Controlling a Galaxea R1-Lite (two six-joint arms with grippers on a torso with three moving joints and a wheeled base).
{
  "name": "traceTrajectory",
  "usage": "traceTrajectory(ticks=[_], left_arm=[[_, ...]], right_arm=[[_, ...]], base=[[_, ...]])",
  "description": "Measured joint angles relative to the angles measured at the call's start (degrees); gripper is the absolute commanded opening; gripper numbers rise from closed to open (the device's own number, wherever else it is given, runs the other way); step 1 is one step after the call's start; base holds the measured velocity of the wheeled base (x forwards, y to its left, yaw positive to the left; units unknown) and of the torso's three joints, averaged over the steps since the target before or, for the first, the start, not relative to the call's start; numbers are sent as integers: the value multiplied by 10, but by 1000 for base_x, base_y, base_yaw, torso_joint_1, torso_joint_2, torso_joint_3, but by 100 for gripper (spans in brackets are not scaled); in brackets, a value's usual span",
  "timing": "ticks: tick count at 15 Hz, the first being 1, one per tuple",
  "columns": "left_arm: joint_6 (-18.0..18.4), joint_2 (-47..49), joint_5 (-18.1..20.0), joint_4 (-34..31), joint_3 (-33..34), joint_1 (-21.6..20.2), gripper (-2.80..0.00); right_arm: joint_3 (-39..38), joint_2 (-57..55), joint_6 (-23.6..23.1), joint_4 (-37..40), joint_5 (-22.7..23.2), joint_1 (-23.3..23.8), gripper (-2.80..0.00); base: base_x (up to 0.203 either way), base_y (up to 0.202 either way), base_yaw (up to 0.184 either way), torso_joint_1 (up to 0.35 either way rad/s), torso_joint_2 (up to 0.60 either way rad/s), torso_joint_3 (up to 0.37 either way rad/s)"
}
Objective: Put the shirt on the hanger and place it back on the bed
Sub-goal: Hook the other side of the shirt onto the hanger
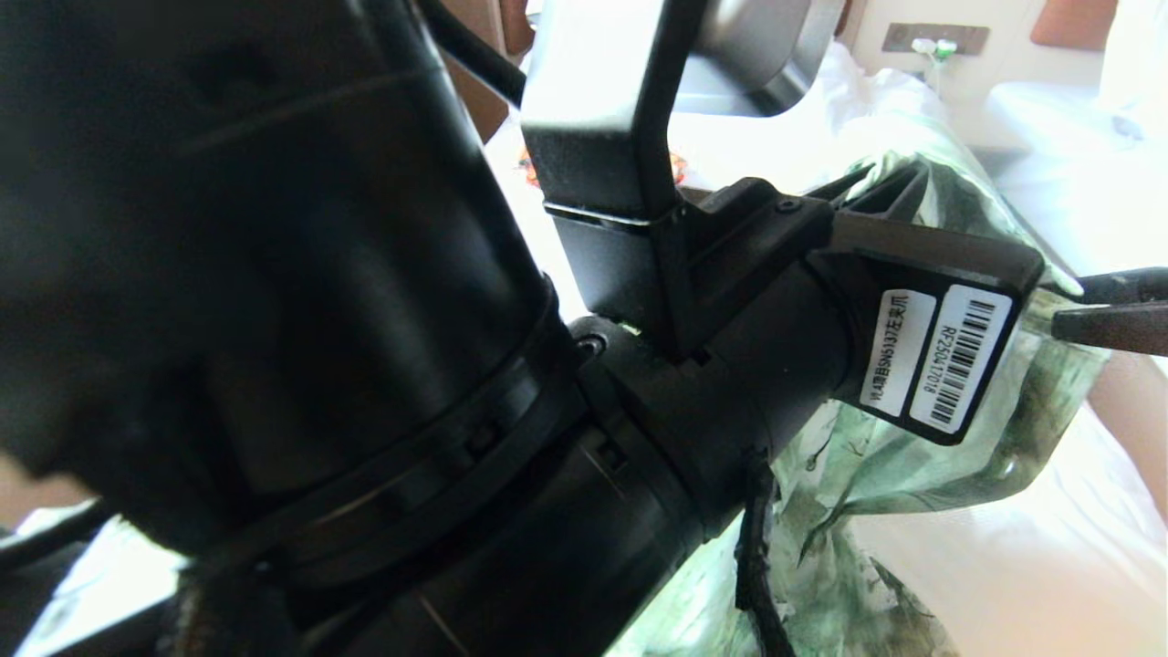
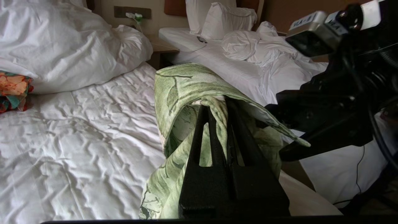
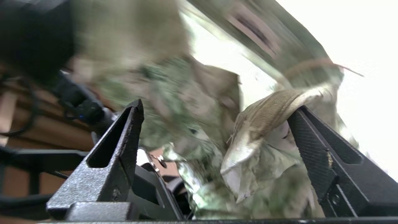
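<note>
My left gripper (image 2: pixel 217 104) is shut on a twisted fold of the green leaf-print shirt (image 2: pixel 183 90) and holds it up above the bed (image 2: pixel 62 130). The rest of the shirt hangs down around the black fingers. In the head view the left arm fills most of the picture, with the shirt (image 1: pixel 876 465) draped behind and below its gripper (image 1: pixel 881 187). My right gripper (image 3: pixel 217 107) is open right beside the shirt (image 3: pixel 264 124). Loose cloth lies between its fingers, and an edge of it rests over one fingertip (image 3: pixel 300 113). The hanger is out of view.
A small orange floral garment (image 2: pixel 14 90) lies on the bed under a bunched white duvet (image 2: pixel 62 40). A second white bed (image 2: pixel 248 71) stands across a narrow gap. The right arm (image 2: pixel 335 102) crowds in close to the left gripper.
</note>
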State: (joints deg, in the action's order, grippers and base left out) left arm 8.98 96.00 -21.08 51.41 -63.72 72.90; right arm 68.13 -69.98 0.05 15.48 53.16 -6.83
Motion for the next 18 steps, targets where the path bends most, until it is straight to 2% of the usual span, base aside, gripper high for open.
traceTrajectory(ticks=[4,8,11,15,18], left_arm=[[0,0,0,0,-3,0,-280],[0,2,0,0,-3,1,-280],[0,2,0,0,-3,1,-280],[0,2,0,0,-3,3,-280],[1,3,0,-2,-3,7,-280]], right_arm=[[10,-28,-12,53,-53,-2,0],[43,-45,-14,131,-109,-25,0],[79,-60,-18,194,-199,-73,0],[97,-66,-59,232,-274,-102,0],[98,-67,-77,237,-305,-111,0]], base=[[0,0,0,0,0,0],[0,0,0,0,0,0],[0,0,0,0,0,0],[0,0,0,0,0,0],[0,0,0,0,0,0]])
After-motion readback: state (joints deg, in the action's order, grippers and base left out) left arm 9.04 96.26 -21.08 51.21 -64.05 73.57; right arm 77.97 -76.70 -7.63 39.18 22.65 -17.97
